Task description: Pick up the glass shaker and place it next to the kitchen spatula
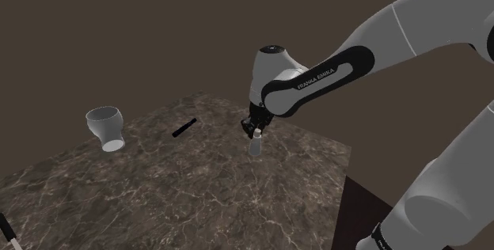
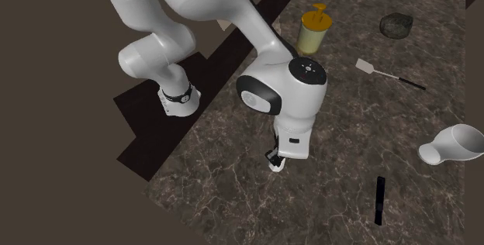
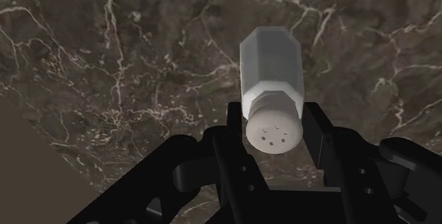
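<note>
The jaws are closed on the white shaker (image 3: 273,70), pinching its perforated cap from both sides, with its body pointing straight out beyond them toward the marbled desk (image 1: 158,185). The grasp looks made, so the next move is a lift, then a carry to the spatula (image 2: 385,74), which lies well apart from the jaws. I cannot tell whether the shaker's base is clear of the desk.

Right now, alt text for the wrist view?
The end effector clasps a pale shaker by its perforated cap, with black fingers on either side. Beneath lies a dark marbled table.
</note>
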{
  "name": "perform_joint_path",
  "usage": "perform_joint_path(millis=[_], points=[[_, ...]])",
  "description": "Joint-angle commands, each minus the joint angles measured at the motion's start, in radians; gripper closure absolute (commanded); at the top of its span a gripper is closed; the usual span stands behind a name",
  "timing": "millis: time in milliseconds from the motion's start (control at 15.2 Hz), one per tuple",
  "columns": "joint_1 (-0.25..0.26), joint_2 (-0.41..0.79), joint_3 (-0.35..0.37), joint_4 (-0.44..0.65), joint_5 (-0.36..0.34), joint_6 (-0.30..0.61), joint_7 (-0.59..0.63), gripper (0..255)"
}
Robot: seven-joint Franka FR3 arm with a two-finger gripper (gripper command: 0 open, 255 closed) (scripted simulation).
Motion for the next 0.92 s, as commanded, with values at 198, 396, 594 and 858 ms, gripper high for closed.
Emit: perform_joint_path(millis=[198, 396, 594, 858], points=[[0.0, 0.0, 0.0, -0.001, 0.0, 0.0, 0.0, 255], [0.002, -0.026, -0.002, 0.016, 0.016, -0.041, -0.015, 255], [0.004, -0.05, -0.004, 0.035, 0.031, -0.081, -0.029, 255], [0.007, -0.078, -0.006, 0.063, 0.046, -0.136, -0.045, 255]])
